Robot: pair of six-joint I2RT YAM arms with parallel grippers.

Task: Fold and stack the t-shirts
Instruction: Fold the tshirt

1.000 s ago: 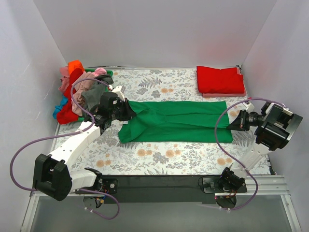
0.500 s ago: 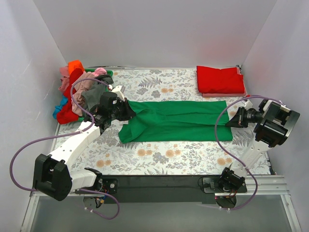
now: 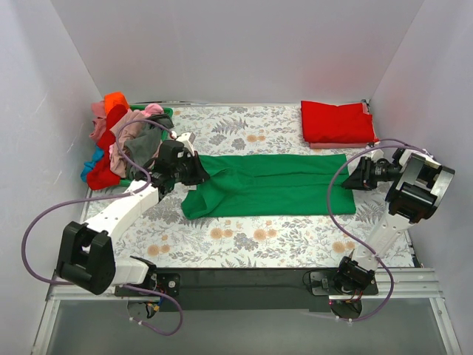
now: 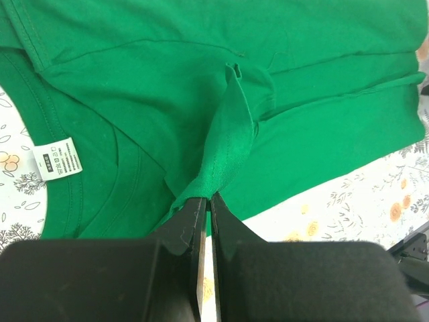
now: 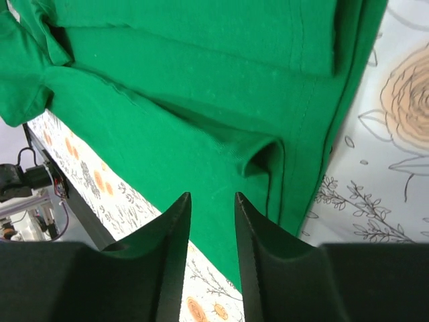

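Observation:
A bright green t-shirt lies folded lengthwise across the middle of the floral cloth. My left gripper is shut on a pinch of its fabric near the collar end, where a white label shows. My right gripper hovers over the hem end, open, with nothing between its fingers. A folded red t-shirt rests at the back right. More t-shirts, red, orange, pink, grey and blue, are heaped at the back left.
The heap spills over a green basket in the back left corner. The floral-print cloth covers the table. White walls close in on three sides. A black rail runs along the near edge.
My right gripper has let go of the green shirt's hem, opened, and drawn back slightly. My left gripper has barely moved, still pinching the fabric.

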